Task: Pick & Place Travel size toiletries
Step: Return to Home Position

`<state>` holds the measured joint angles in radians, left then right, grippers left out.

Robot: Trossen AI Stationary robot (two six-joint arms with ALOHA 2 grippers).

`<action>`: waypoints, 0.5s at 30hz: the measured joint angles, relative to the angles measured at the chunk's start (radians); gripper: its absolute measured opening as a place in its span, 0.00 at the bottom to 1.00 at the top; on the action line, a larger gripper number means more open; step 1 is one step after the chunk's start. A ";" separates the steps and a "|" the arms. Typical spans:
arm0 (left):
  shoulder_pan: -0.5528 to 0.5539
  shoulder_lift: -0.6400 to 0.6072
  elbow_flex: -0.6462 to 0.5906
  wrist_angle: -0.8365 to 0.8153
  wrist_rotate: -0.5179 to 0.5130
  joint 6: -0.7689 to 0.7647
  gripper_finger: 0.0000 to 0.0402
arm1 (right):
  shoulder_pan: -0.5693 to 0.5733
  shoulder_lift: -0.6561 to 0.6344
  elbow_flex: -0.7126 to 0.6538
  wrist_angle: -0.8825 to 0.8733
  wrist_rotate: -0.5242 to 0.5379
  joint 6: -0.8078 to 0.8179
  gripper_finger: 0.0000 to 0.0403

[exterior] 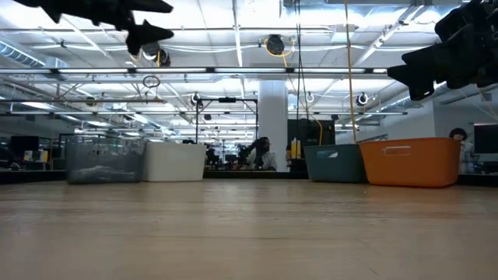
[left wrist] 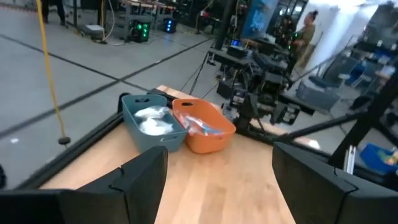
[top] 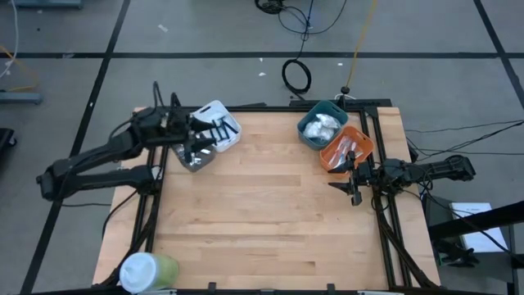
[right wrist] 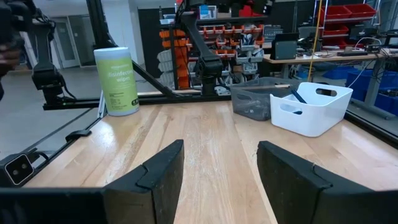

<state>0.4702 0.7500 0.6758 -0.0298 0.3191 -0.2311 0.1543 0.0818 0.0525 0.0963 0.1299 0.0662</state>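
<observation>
The travel size toiletries lie sorted in four bins. White crinkly packets (left wrist: pixel 151 121) fill the teal bin (top: pixel 321 124). Thin sticks (left wrist: pixel 203 126) lie in the orange bin (top: pixel 348 147). Dark sticks (right wrist: pixel 298 97) rest in the white bin (top: pixel 218 123), and silvery pieces (top: pixel 193 158) sit in the clear bin (top: pixel 191 156). My left gripper (top: pixel 209 135) hangs open above the white and clear bins at the far left, pointing across the table, with nothing between its fingers (left wrist: pixel 217 163). My right gripper (top: pixel 348 182) waits open at the right edge, beside the orange bin.
A green wipes canister with a white lid (top: pixel 147 270) stands at the near left corner. The wooden table top (top: pixel 262 213) lies bare between the two pairs of bins. Black frame rails (top: pixel 385 229) run along the table's sides.
</observation>
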 joint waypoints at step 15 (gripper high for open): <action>0.000 -0.205 -0.062 -0.250 -0.014 0.205 0.71 | 0.000 0.000 0.000 0.000 0.000 0.000 0.48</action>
<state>0.4706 0.5451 0.6139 -0.2803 0.3047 -0.0261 0.1540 0.0818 0.0521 0.0964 0.1299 0.0662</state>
